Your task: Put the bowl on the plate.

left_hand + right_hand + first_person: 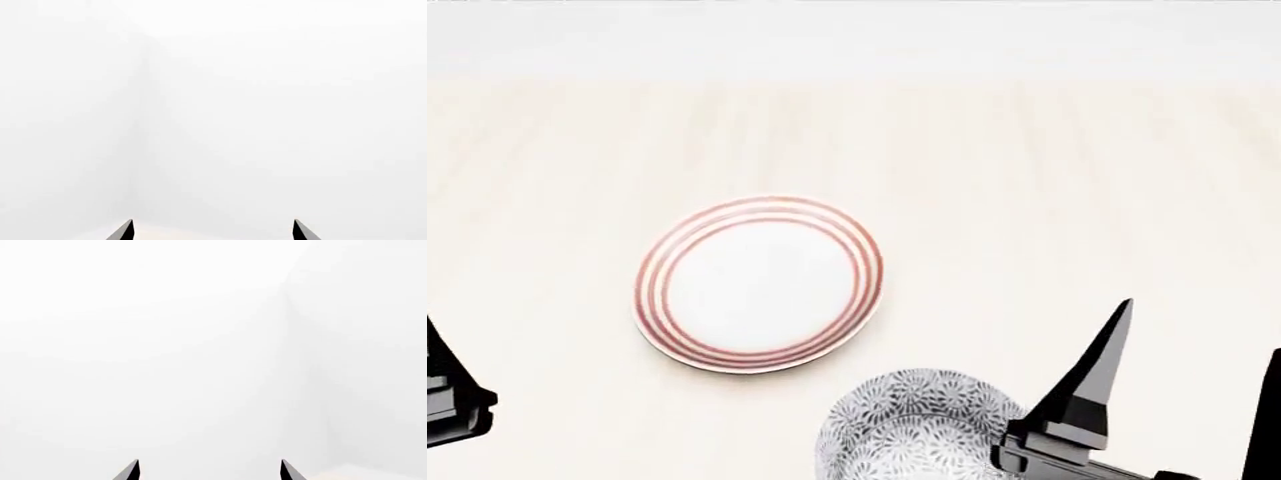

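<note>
The plate (758, 284), white with red rings round its rim, lies flat on the pale wooden table (1068, 200), left of the middle in the head view. The bowl (914, 428), grey-and-white floral, stands upright on the table, nearer to me and to the right of the plate, apart from it and cut off by the picture's lower edge. My right gripper (1201, 335) points upward just right of the bowl, open and holding nothing. In the right wrist view the right gripper (209, 462) faces only white wall. My left gripper (213, 222) is open too, with nothing between its fingertips.
A dark part of my left arm (451, 400) shows at the head view's lower left edge. A white wall (854, 40) runs behind the table's far edge. Both wrist views look at a white wall corner.
</note>
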Controlling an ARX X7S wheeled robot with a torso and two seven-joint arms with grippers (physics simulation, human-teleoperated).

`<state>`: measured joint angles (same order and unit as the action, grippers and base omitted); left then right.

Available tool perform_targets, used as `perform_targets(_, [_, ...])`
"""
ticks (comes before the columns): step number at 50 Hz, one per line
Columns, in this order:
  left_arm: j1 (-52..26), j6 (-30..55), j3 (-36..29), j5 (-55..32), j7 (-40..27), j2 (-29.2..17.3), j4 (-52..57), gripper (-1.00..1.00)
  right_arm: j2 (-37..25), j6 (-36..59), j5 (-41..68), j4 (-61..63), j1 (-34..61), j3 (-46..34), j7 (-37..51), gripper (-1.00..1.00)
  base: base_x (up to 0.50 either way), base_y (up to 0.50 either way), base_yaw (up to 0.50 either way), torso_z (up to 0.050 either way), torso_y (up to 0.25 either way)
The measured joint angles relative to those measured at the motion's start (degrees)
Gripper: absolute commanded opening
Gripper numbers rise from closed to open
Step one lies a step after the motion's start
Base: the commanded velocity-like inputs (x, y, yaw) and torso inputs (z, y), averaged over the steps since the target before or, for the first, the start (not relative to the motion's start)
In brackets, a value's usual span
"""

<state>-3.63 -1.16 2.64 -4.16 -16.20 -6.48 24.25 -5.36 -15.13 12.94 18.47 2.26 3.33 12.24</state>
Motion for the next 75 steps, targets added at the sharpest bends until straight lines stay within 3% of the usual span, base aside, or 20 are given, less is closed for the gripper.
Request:
perform_targets(19, [0.23, 1.07, -2.06, -0.35, -1.64, -1.28, 2.47, 1.00, -1.53, -0.94, 0.37, 1.26, -0.06, -1.08, 2.15, 1.00, 0.20, 0.00, 0.00, 0.000, 0.000])
perform_targets(38, [-10.28, 37.22, -13.39, -14.89, 3.62, 1.58, -1.05, 1.00, -3.01, -0.92, 0.48, 3.57, -0.31, -1.80, 4.17, 1.00, 0.00, 0.00, 0.00, 0.000, 0.000])
perform_targets(47, [-15.55, 50.56, -14.76, -28.56, 0.67, 3.60, -4.48, 1.00, -3.60, -1.12, 0.62, 3.68, -0.36, -2.09, 4.79, 1.00, 0.00, 0.00, 0.00, 0.000, 0.000])
perform_targets(58, [-18.69, 57.38, -16.27, -41.10, -4.41, 4.21, -7.06, 1.00, -4.17, -1.47, 0.68, 3.57, -0.51, -2.62, 5.35, 1.00, 0.00, 0.00, 0.00, 0.000, 0.000])
perform_targets(75, [-20.20, 59.73, -18.13, -52.73, -9.12, 4.00, -11.16, 1.00, -4.85, -1.95, 0.78, 3.14, -0.75, -3.56, 6.03, 1.00, 0.00, 0.00, 0.00, 0.000, 0.000])
